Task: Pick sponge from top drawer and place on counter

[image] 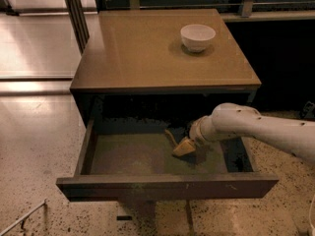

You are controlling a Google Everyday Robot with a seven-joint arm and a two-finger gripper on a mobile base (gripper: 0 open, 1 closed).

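Note:
The top drawer (147,154) of the dark cabinet is pulled out, and its olive-brown floor shows. My gripper (173,142) reaches in from the right on a white arm and hangs low over the floor, right of the middle. Its two tan padded fingers (185,148) stand apart with nothing between them. No sponge shows; a dark patch just right of the fingers may be shadow, and I cannot tell what it is. The counter (147,53) is the tan-brown top above the drawer.
A white bowl (198,37) stands at the counter's back right. The drawer front (167,186) juts out toward the camera over the speckled floor. A dark post (76,9) rises at the back left. The cabinet's dark recess lies behind the drawer.

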